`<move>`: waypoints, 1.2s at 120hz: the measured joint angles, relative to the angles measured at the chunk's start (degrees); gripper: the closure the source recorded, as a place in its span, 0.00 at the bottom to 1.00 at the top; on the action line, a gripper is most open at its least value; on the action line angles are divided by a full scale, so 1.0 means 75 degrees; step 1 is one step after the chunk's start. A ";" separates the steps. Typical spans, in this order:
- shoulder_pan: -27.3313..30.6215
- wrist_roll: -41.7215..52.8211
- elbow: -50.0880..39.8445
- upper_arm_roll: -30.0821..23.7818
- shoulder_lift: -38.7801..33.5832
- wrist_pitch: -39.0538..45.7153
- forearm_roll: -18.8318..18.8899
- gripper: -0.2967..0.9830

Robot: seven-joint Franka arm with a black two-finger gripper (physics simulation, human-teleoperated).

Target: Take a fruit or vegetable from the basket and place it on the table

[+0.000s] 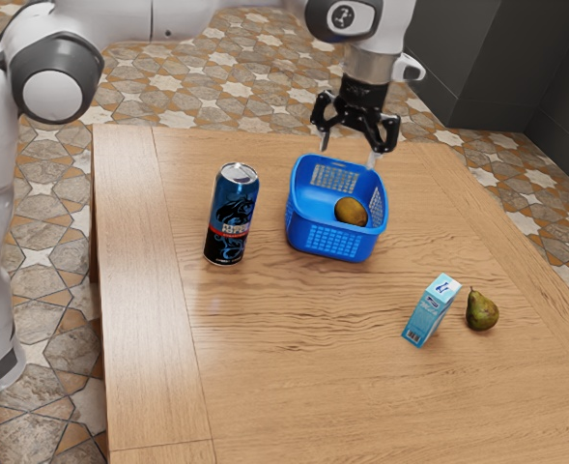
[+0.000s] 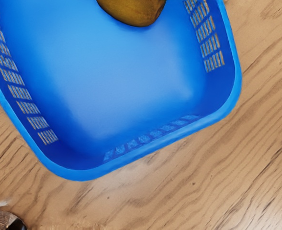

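Blue slotted basket (image 2: 234, 91), rounded golden-brown fruit (image 2: 135, 12) inside, end effector (image 1: 349, 154) spread wide, empty

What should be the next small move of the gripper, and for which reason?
Probably move the open gripper sideways until it is over the fruit, before lowering. In the exterior view it seems to hang near the far rim of the basket, while the fruit lies nearer the opposite side.
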 joint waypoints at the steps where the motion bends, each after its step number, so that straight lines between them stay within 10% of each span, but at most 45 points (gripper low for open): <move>1: 0.0007 -0.0175 0.0004 0.0003 0.0004 -0.0005 -0.0008 0.23; 26: 0.0250 -0.2194 0.0024 0.0002 -0.0173 -0.0114 -0.0235 0.23; 144: 0.1751 0.5765 0.0670 -0.0397 0.2205 0.1065 -0.0144 0.23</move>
